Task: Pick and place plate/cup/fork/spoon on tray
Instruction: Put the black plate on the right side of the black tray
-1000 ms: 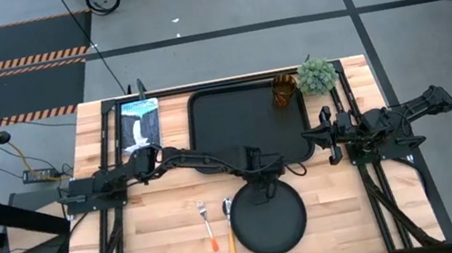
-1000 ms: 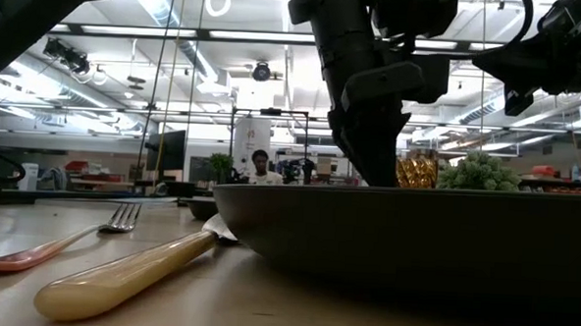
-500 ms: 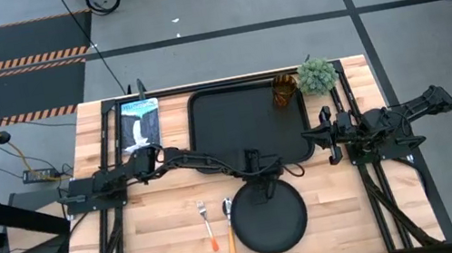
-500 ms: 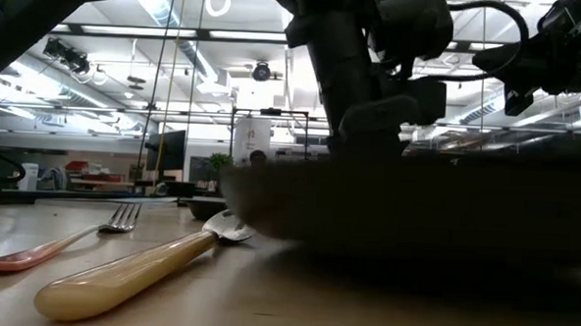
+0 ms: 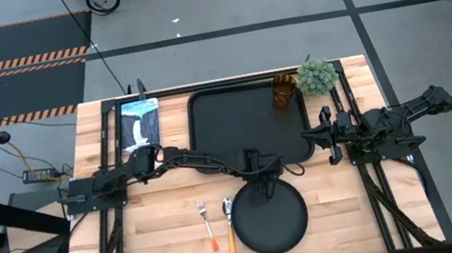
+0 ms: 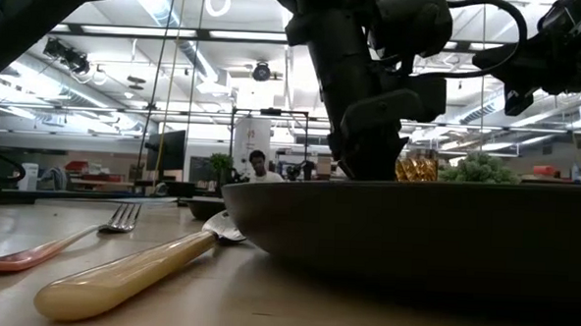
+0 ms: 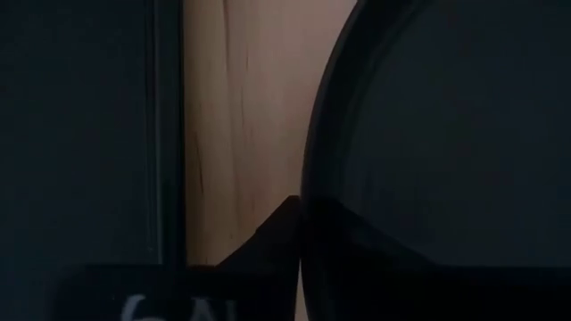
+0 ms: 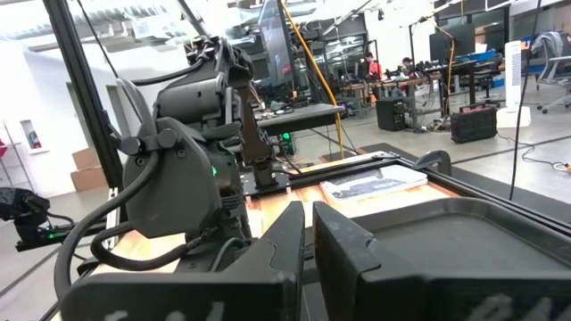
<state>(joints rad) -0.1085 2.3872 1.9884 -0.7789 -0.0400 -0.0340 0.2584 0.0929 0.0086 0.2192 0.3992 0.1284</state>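
Plate [image 5: 271, 223], round matte black, raised rim, beside spoon [image 5: 230, 227].

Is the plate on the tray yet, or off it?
Off it. In the high view the plate lies on bare wood in front of the tray, with the left hand at its rim.

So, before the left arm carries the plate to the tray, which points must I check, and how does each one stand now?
1. Left gripper at the plate rim: ok.
2. Grip firmly shut on the rim: cannot tell.
3. Tray has bare space for the plate: ok.
4. Cup already on the tray's far right corner, away from the path: ok.
5. Spoon and fork lie beside the plate, not under it: ok.
6. Right gripper waits at the tray's right edge: ok.
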